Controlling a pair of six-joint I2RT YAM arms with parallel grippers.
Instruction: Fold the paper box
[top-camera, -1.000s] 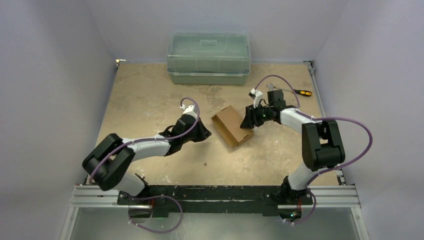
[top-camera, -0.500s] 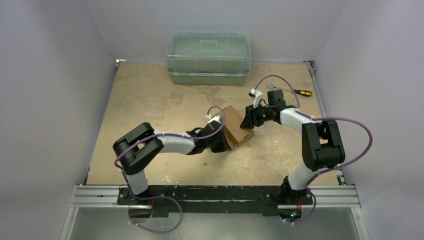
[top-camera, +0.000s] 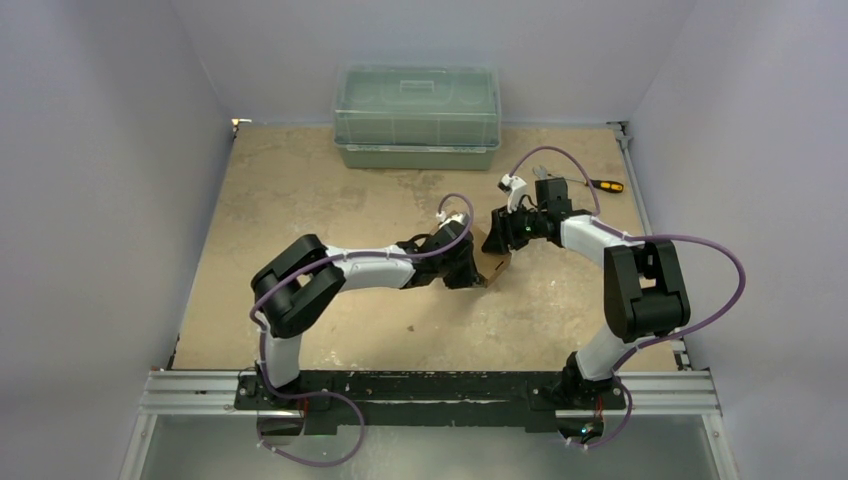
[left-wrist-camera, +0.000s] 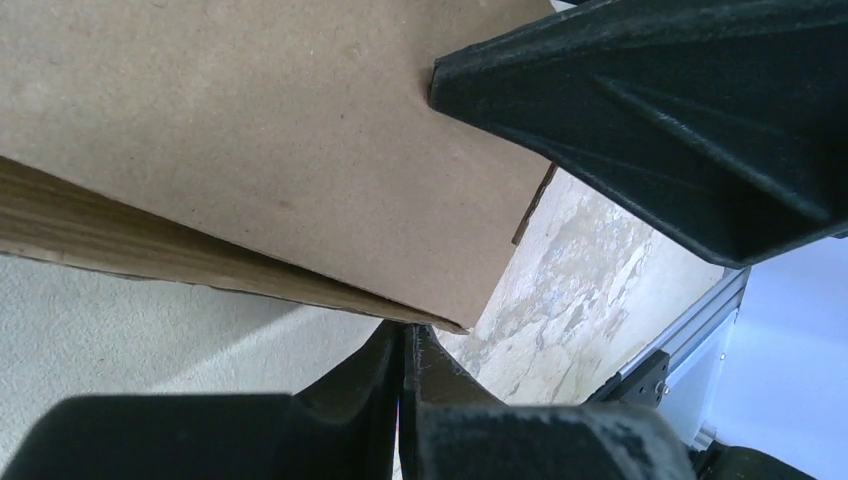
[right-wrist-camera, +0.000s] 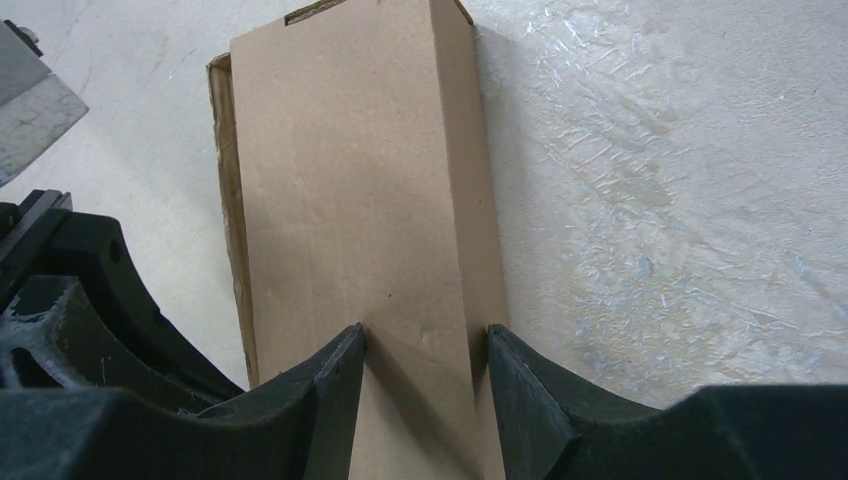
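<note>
Two arms, one carton, two tools, one bin.

Left gripper (top-camera: 470, 268): fingers shut together at a corner of the plain brown cardboard paper box (right-wrist-camera: 360, 200); no clamping shown. A second ago it sat just left of the box, and it has since swung across and covers most of it from above.

The box lies mid-table on the worn tan tabletop (top-camera: 300, 200), between the two grippers. Its long axis runs from far left to near right, past the right gripper (top-camera: 500, 232), with a broad face up.

Right gripper: at the box's long edge, one finger on the broad top, the other by the long side, unchanged.

Far right: one yellow-handled screwdriver (top-camera: 605, 185) and one wrench. Far centre: one lidded green translucent plastic bin (top-camera: 417, 117). None has moved.
</note>
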